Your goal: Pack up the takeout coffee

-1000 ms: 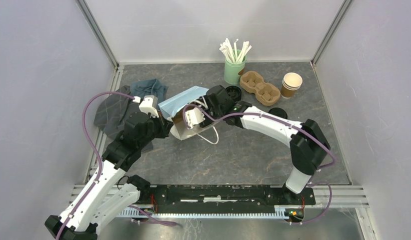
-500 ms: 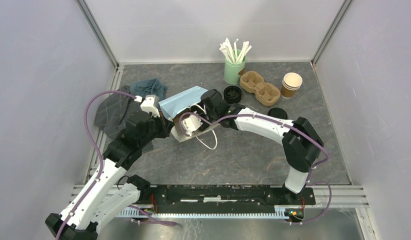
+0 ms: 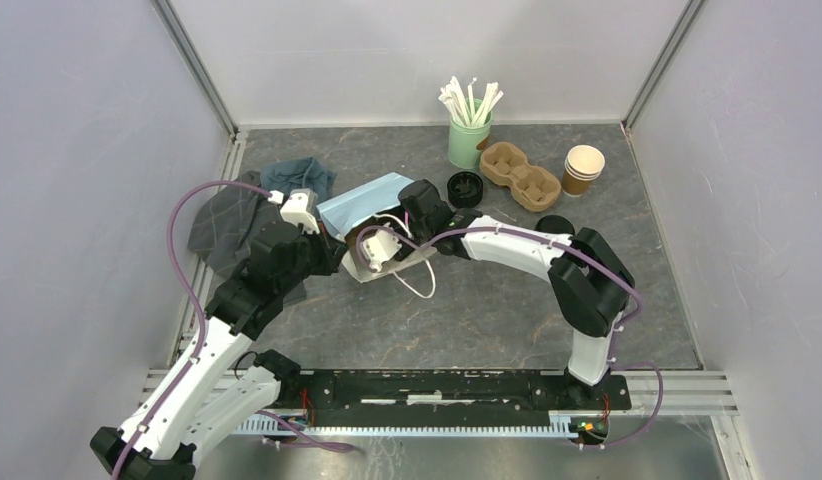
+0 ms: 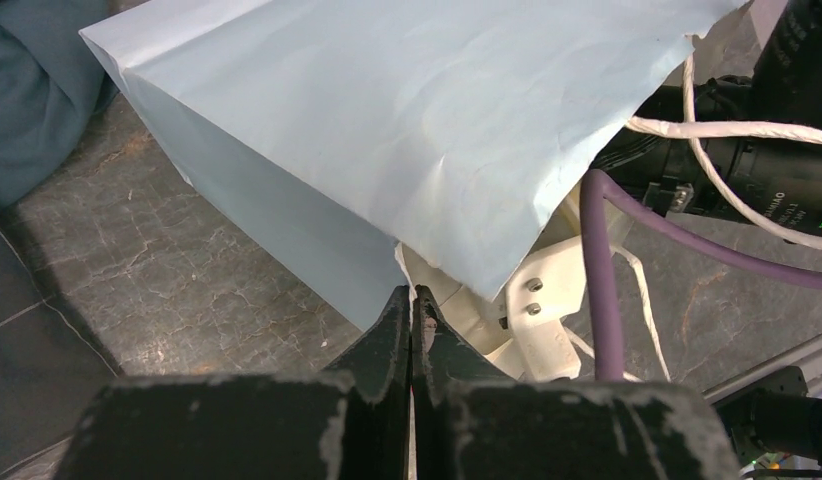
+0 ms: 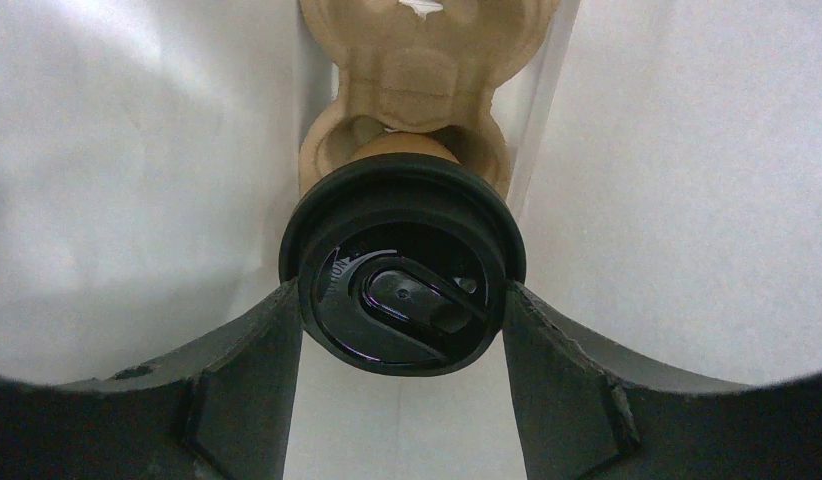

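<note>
A light blue paper bag point(image 3: 362, 200) lies on its side, mouth toward the right arm. My left gripper point(image 4: 412, 295) is shut on the bag's lower mouth edge point(image 4: 387, 150); in the top view it point(image 3: 332, 252) sits at the bag's left side. My right gripper point(image 5: 399, 300) reaches inside the white-lined bag, its fingers point(image 5: 257, 350) touching both sides of a takeout coffee's black lid point(image 5: 402, 270). That cup sits in the near socket of a pulp carrier point(image 5: 427, 60); the far socket looks empty. In the top view the right gripper's tips are hidden in the bag.
A green cup of straws point(image 3: 469, 140), an empty pulp carrier point(image 3: 520, 175), lidless brown cups point(image 3: 583, 170) and stacked black lids point(image 3: 466, 187) stand at the back. A round black top point(image 3: 555, 226) shows behind the right arm. A dark cloth point(image 3: 232, 215) lies left.
My right arm has pushed further left into the bag with the cup. The bag mouth and its white handle shifted slightly left. The left arm holds still.
</note>
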You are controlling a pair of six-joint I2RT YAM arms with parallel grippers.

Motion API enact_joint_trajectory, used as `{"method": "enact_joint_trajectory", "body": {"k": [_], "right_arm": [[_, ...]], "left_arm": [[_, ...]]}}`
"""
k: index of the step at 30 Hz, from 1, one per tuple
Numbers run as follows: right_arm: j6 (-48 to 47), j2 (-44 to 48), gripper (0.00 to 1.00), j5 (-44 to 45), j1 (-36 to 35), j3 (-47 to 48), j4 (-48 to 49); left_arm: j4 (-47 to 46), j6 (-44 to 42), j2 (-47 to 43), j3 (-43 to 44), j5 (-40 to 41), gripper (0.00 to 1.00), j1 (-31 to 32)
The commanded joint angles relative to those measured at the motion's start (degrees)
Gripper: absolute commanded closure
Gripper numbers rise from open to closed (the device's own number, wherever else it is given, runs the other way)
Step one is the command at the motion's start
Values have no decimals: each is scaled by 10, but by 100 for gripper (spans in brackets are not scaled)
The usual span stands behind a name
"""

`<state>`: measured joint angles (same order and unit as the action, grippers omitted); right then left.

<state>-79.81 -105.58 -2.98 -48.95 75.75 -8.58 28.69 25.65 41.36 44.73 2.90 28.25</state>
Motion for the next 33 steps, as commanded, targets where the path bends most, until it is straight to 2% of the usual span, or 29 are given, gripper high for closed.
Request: {"method": "enact_joint_trajectory", "body": {"k": [1,9,16,26,33], "right_arm": [[0,-10,100,-13,5,26,25],[23,-25,100,-37,11,35,6],[70,-26,100,-66,9,55,-78],[174,12,100,-25,-20,65,-147],[247,26,100,-43,-38,76,-256]], "left_arm": [[-6,-4,-1,25,0,98,2],[-4,-3,0,29,0,98,1],[13,5,11,56,0,98,2],[43,17,38,105,-22,98,2],[68,25,44,138,-51,98,2]]}}
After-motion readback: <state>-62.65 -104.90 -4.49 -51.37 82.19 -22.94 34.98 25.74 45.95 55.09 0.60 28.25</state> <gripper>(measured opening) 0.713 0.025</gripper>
